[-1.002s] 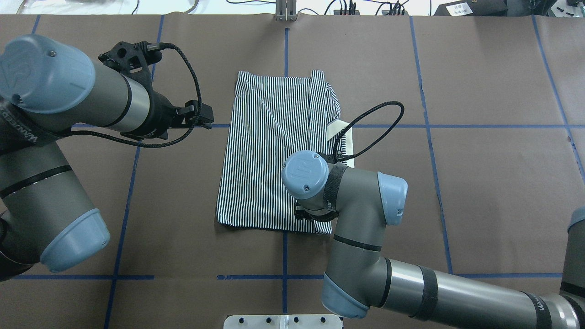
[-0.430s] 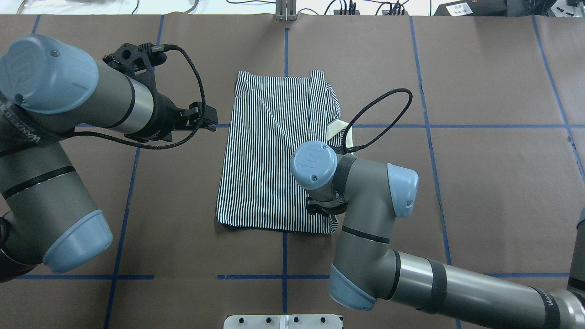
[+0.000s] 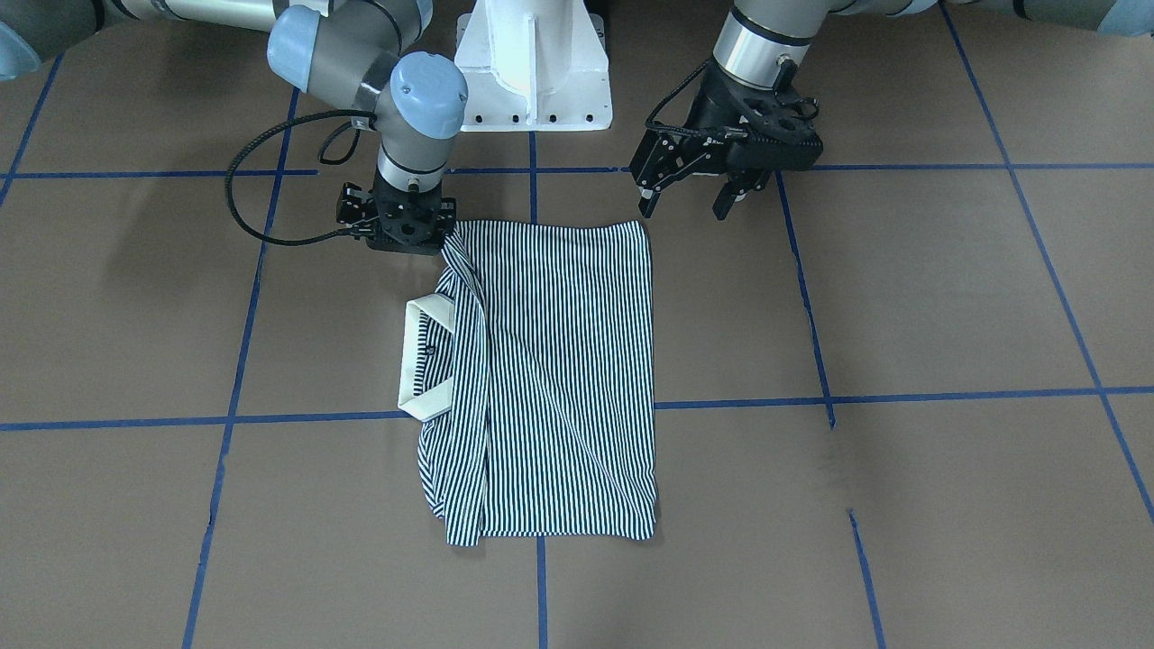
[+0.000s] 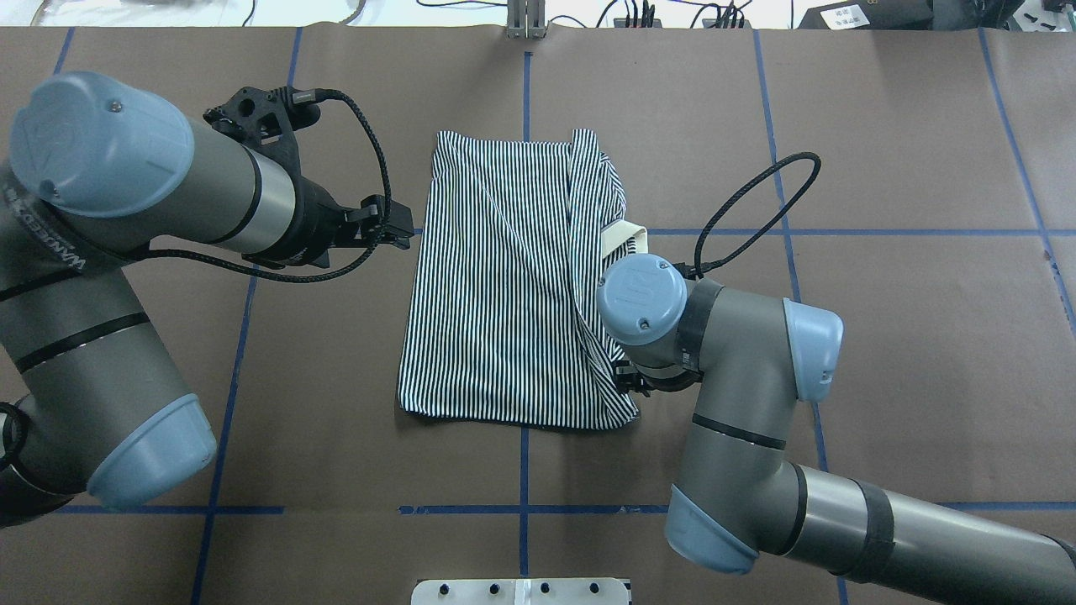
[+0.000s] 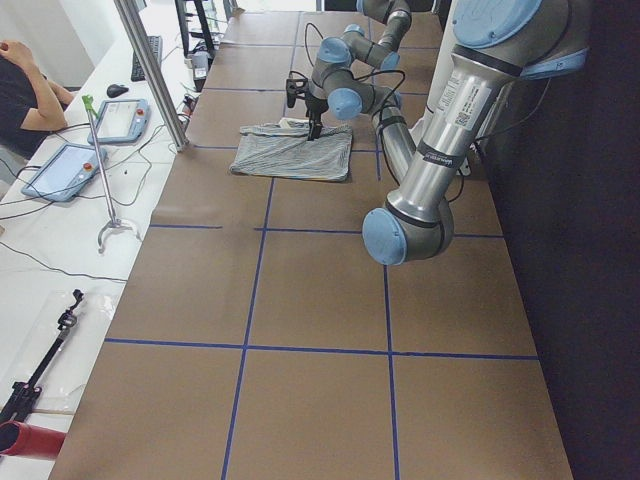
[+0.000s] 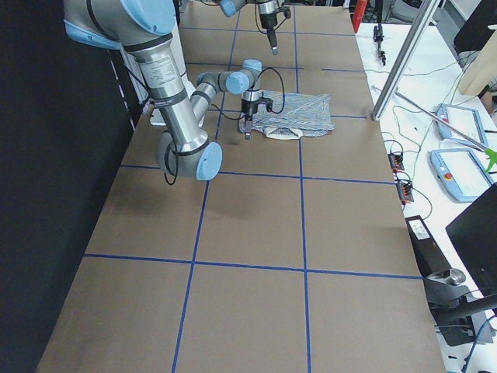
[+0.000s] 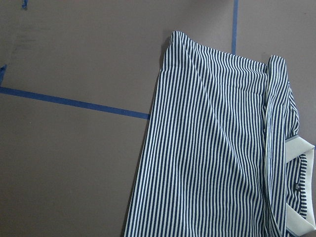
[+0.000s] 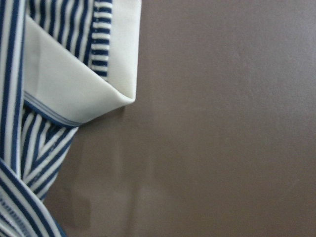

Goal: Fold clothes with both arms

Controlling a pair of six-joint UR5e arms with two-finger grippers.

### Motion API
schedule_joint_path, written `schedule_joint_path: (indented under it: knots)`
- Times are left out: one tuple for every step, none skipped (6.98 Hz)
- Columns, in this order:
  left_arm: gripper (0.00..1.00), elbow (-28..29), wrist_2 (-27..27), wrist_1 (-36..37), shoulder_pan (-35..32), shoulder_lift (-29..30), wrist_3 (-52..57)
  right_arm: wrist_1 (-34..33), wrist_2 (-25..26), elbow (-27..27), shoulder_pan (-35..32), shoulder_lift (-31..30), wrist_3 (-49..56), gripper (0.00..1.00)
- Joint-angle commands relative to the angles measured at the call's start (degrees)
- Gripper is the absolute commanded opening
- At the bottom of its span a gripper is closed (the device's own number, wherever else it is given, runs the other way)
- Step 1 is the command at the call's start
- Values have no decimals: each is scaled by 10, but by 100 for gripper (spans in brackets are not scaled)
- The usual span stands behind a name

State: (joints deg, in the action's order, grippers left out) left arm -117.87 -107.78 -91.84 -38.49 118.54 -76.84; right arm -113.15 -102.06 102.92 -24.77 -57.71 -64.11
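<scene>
The right gripper [image 3: 403,236] sits at the near right corner of the shirt [image 4: 513,277], its jaws open and empty, though the wrist hides the tips from overhead. The next step looks like drawing that corner out to square the edge. To do it well, keep the pull low and slow along the bench [image 4: 883,336], so the layers under it slide together rather than peel apart, and stop once the bottom edge runs straight. The left gripper [image 4: 395,225] hovers just beside the shirt's left edge with jaws open and empty. It would best come down on the matching left corner, so that both arms carry the next fold evenly. Lifting 1 side alone would likely skew the stack. The shirt lies near the bench's middle, already folded into a tall panel of fine navy-and-white stripes. Its left edge is clean and straight. On the right a narrower folded strip overlaps the panel, with a diagonal crease running across the main face. The cream collar [image 3: 424,361] pokes out past the right edge, partly folded over, with a small dark neck label showing by it. The corner under the right gripper is bunched and slightly raised.
</scene>
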Motion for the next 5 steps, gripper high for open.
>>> schedule_joint_path:
  knots:
    - [100,1,-1,0,1,1,3,15,1,8,-10,22,22,100]
    - [100,1,-1,0,1,1,4,42,2,-19,-10,49,25,100]
    - [100,1,-1,0,1,1,5,69,2,-73,-9,79,25,100]
    - [100,1,-1,0,1,0,6,73,7,-91,-9,90,38,100]
    - [100,1,-1,0,1,0,6,74,8,-100,-9,90,50,100]
